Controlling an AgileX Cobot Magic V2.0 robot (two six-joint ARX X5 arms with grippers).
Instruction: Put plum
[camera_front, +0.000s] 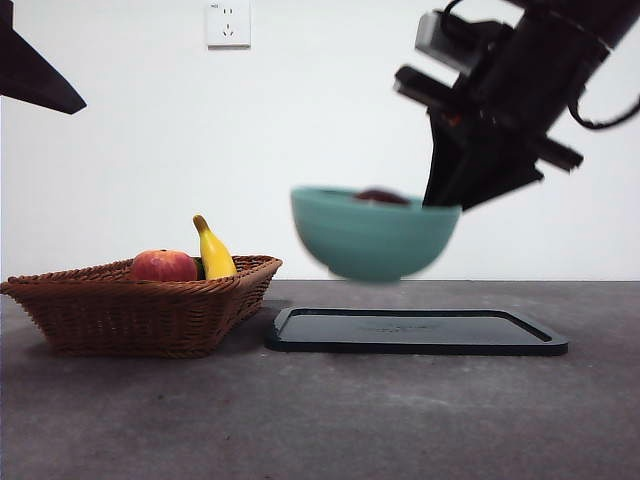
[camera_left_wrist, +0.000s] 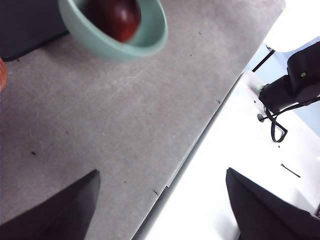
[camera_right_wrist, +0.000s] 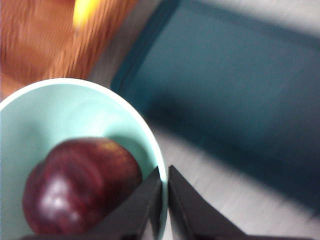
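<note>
**Bowl with plum carried above the tray**

The right gripper (camera_right_wrist: 165, 200) pinches the rim of a teal bowl (camera_front: 372, 238), jaws closed on the wall; the plum (camera_right_wrist: 80, 192) rides inside; the arm slants down from the upper corner, holding the bowl clear above the dark tray (camera_front: 415, 331), probably for setting down; the left gripper (camera_left_wrist: 160, 210) waits, jaws wide, empty.

Front view sits low, near table height, looking level across the table (camera_front: 320, 420) toward the far wall. Left wrist view looks down from high, well back, catching the table edge. Right wrist view is very close, angled down. All three share the teal bowl (camera_front: 372, 238) (camera_left_wrist: 142, 47) (camera_right_wrist: 75, 110); front and right wrist views share the dark tray (camera_front: 415, 332) (camera_right_wrist: 235, 85) and basket (camera_front: 140, 305) (camera_right_wrist: 45, 45).
</note>
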